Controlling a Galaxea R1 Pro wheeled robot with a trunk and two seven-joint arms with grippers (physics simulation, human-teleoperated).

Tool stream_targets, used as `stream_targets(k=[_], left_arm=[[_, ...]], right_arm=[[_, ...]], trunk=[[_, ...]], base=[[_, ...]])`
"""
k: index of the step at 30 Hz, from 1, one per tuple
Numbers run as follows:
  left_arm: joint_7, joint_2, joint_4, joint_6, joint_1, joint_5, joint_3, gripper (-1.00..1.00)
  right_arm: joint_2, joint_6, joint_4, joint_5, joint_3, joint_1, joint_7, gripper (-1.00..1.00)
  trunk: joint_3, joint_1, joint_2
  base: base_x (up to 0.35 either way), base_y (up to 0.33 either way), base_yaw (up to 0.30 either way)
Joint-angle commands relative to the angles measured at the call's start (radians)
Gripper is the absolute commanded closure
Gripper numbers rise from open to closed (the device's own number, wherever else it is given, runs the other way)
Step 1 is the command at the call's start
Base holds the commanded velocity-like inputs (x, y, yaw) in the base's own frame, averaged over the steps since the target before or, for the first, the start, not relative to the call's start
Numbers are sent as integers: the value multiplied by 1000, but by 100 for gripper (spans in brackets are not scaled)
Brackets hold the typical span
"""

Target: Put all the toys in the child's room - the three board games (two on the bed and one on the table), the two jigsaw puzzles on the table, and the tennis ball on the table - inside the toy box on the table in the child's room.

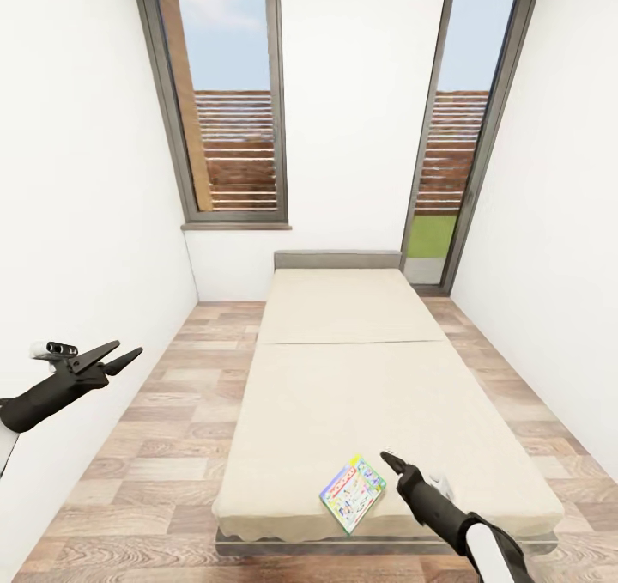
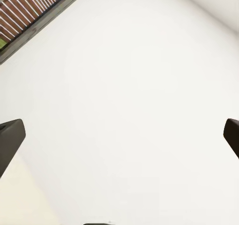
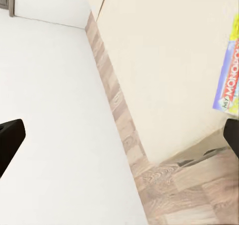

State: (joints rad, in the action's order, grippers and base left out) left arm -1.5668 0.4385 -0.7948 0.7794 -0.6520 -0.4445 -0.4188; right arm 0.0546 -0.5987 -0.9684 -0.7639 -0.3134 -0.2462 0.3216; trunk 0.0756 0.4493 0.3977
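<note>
A board game with a bright blue, green and yellow cover lies flat on the bed, near its front edge. In the right wrist view its "Monopoly" lettering sits at the frame's edge on the cream cover. My right gripper hovers just right of the box, apart from it, open and holding nothing. My left gripper is raised over the floor at the far left, near the white wall, also open and holding nothing. The table, toy box, jigsaw puzzles and tennis ball are out of view.
The bed fills the middle of a narrow white-walled room. Strips of wood-plank floor run along both its sides. A window and a tall glass door stand in the far wall.
</note>
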Motion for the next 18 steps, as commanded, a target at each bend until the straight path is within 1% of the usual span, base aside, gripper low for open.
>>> stream_targets(k=[1,4,6,8,9,11,12,14,15,18], left_arm=[[-4,0,0,11,-1,1,0,-100],[-4,0,0,11,-1,1,0,-100],[-4,0,0,11,-1,1,0,-100],[-4,0,0,11,-1,1,0,-100],[-4,0,0,10,-1,1,0,-100],[-4,0,0,9,-1,1,0,-100],[-4,0,0,8,-1,2,0,-100],[-4,0,0,9,-1,2,0,-100],[-4,0,0,10,-1,4,1,-100],[-4,0,0,10,-1,5,1,-100]], right_arm=[[-13,25,46,-5,-6,-1,21,-100],[-29,86,135,-4,-7,-1,79,-100],[-41,142,245,2,-7,-4,135,-100],[-49,168,306,5,-7,-8,153,-100],[-59,194,365,7,-7,-16,165,-100],[-67,222,421,8,-6,-28,173,-100],[-73,254,474,9,-4,-41,177,-100],[-78,287,523,11,-2,-53,181,-100],[-80,317,561,12,-1,-61,183,-100],[-83,354,609,15,1,-71,186,-100]], trunk=[[2,1,2],[2,1,2],[2,1,2],[2,1,2],[2,1,2],[2,1,2],[2,1,2],[2,1,2],[2,1,2],[2,1,2]], base=[[-5,2,0],[-3,1,0],[-1,0,0],[0,0,0],[0,0,0],[0,0,0],[0,0,0],[0,0,0],[0,0,0],[0,0,0]])
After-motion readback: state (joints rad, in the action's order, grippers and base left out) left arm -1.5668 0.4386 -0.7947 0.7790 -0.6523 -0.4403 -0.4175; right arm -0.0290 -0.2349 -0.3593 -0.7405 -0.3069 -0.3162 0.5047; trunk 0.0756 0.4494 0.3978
